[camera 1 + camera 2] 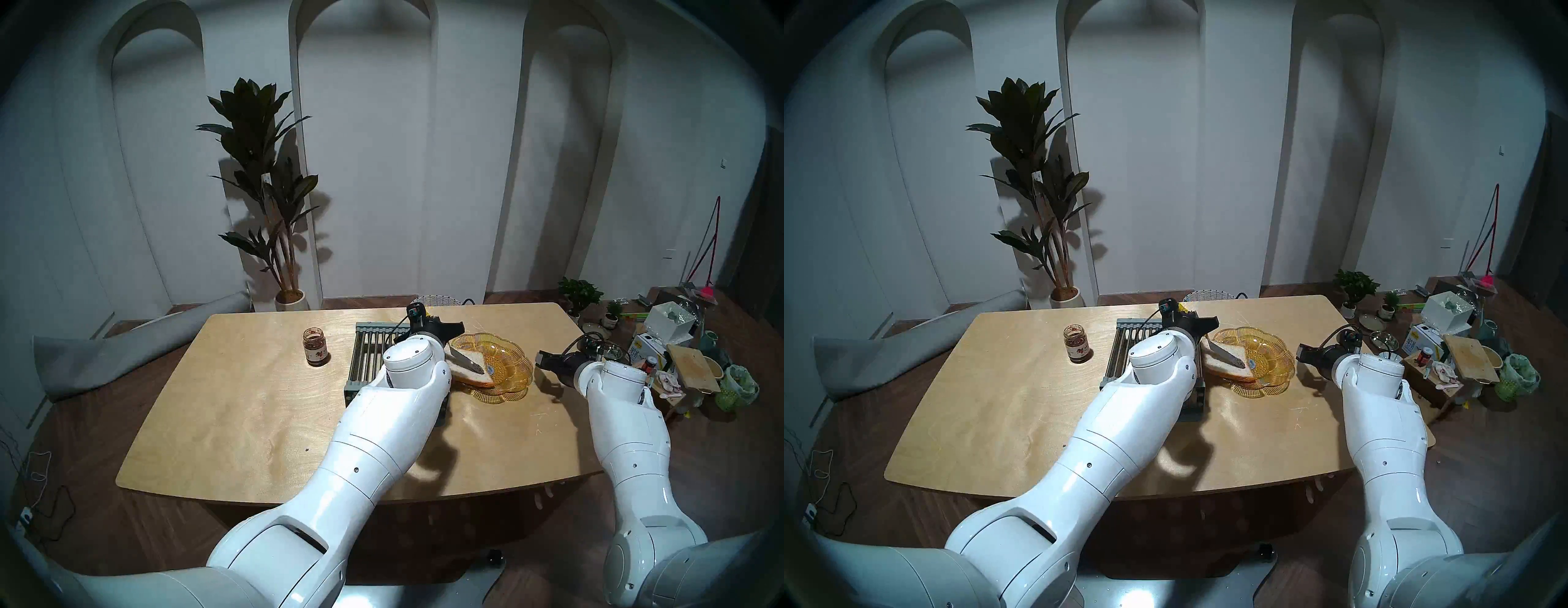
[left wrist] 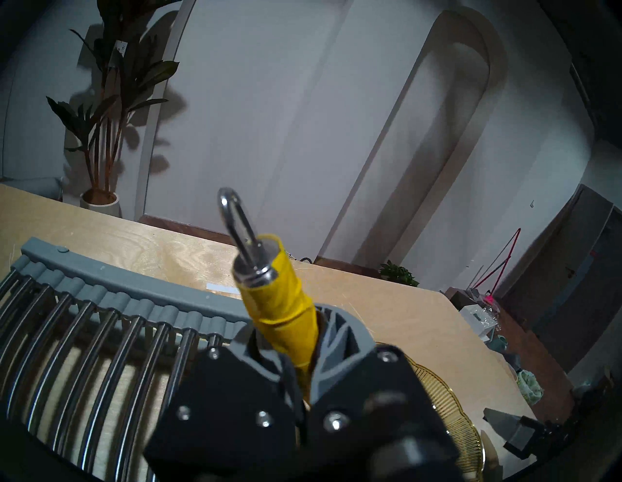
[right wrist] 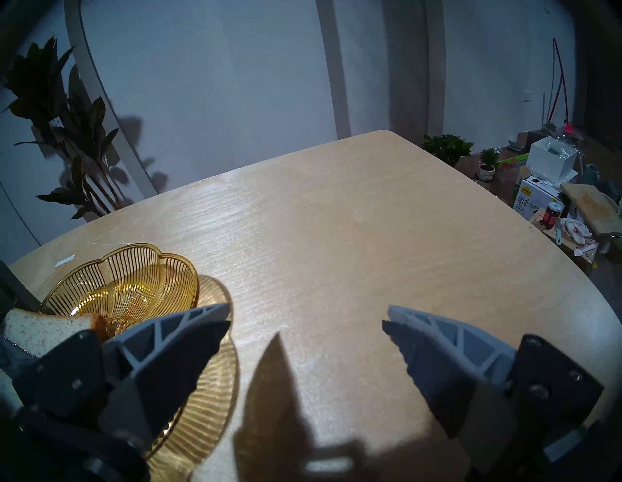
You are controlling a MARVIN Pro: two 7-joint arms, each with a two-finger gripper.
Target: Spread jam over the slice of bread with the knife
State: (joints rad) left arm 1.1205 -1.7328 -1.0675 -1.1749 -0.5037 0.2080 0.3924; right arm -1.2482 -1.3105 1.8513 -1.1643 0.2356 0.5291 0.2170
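The slice of bread leans tilted in an amber glass bowl on the table's right half; it also shows in the right wrist view with brown crust on its corner. My left gripper is shut on the knife's yellow handle. The silver blade lies across the bread with dark jam at its tip. The jam jar stands open far to the left. My right gripper is open and empty, just right of the bowl.
A grey metal-bar rack lies under my left wrist, between jar and bowl. The wooden table has bare room in front. Boxes, plants and clutter sit on the floor off the right edge.
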